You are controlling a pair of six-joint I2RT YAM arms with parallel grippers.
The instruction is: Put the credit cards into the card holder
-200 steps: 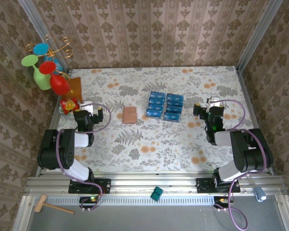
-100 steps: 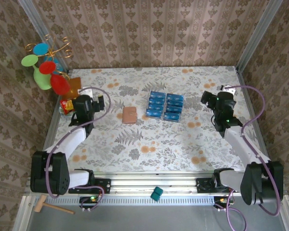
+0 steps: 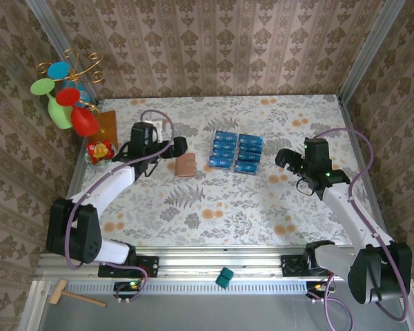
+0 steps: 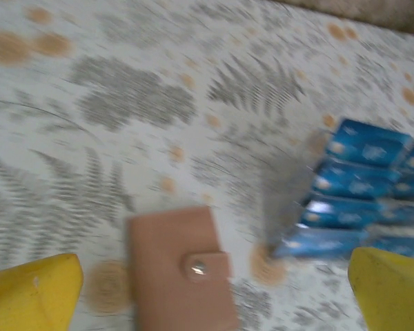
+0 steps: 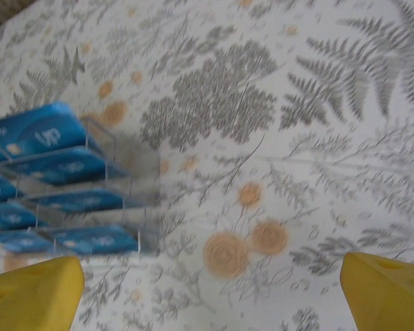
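Top external view: the card holder lies shut and flat on the table, left of centre. The credit cards stand in two rows in a clear tray just to its right, apart from it. The left gripper hangs at the wallet's far edge and the right gripper sits right of the tray. Both have their jaws spread wide and hold nothing. Each arm seems set to the thing nearest its side. Bare table on the near side leaves room to move.

Left wrist view: blurred, the yellow fingers frame the wallet, whose snap faces up, so it probably needs opening first.

Right wrist view: the cards lean in their slots at the left, with bare cloth between the tray's clear end wall and the fingers.
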